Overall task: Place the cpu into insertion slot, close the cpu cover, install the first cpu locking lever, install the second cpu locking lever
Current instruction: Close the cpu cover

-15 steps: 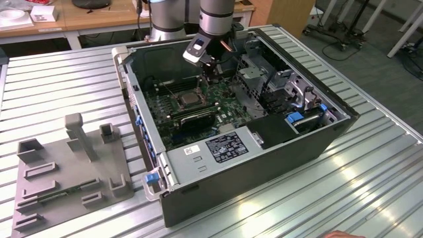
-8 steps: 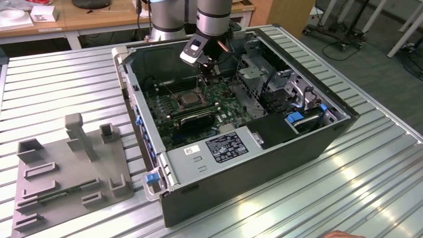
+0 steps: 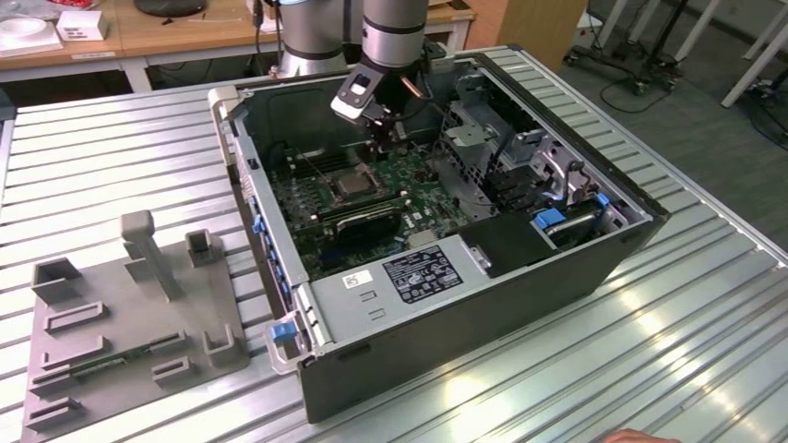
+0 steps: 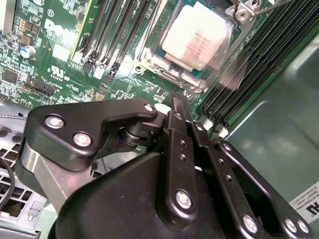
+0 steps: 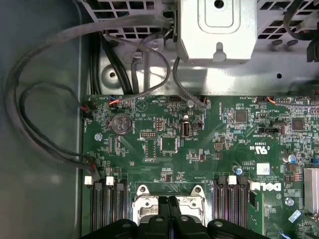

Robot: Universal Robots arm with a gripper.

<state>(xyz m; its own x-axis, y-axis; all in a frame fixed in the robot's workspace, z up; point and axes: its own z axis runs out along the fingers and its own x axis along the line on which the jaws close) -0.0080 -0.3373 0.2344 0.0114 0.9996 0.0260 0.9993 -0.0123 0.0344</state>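
Open computer case (image 3: pixel 591 268) being supported by counter (image 3: pixel 124 166). Cpu (image 4: pixel 197 36) being cradled flat by insertion slot (image 4: pixel 164 77). End effector (image 3: pixel 384 132) being held clenched, empty, at slot's 1 o'clock in exterior view. Joined fingertips probably being used as single pressing tip.

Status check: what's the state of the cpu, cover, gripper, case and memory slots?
cpu: seated in the insertion slot, metal top up.
cpu cover: appears down flat around the cpu; can't tell if latched.
gripper: shut, nothing seen between its fingers, poised just above the slot.
computer case: lying on its side, open on top.
memory slots: empty.
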